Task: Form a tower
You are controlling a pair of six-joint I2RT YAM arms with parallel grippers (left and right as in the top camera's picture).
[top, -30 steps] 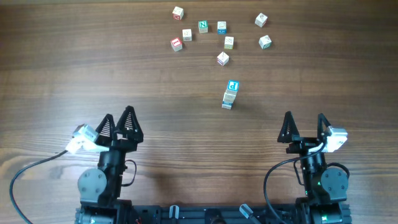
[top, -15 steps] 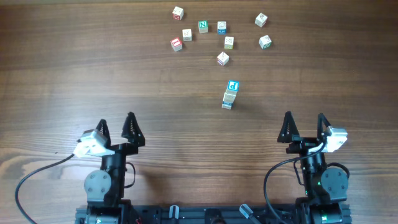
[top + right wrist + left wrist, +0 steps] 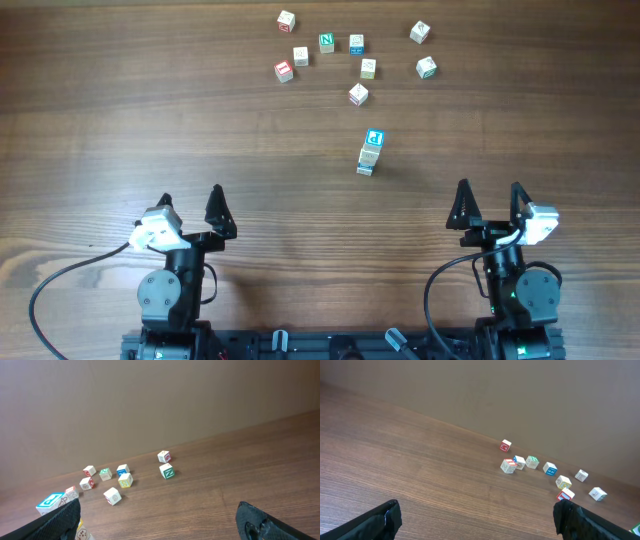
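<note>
Table [image 3: 100, 110]: dark wood, everything is carried on it.
Left end effector [image 3: 190, 198]: held wide, nothing gripped, near left.
Right end effector [image 3: 490, 188]: held wide, nothing gripped, near right.
Tower [image 3: 371, 150]: stood right of centre, topped by a blue-faced cube, well apart from both end effectors.
Loose cubes [image 3: 368, 68]: scattered far, beyond the tower.
</note>
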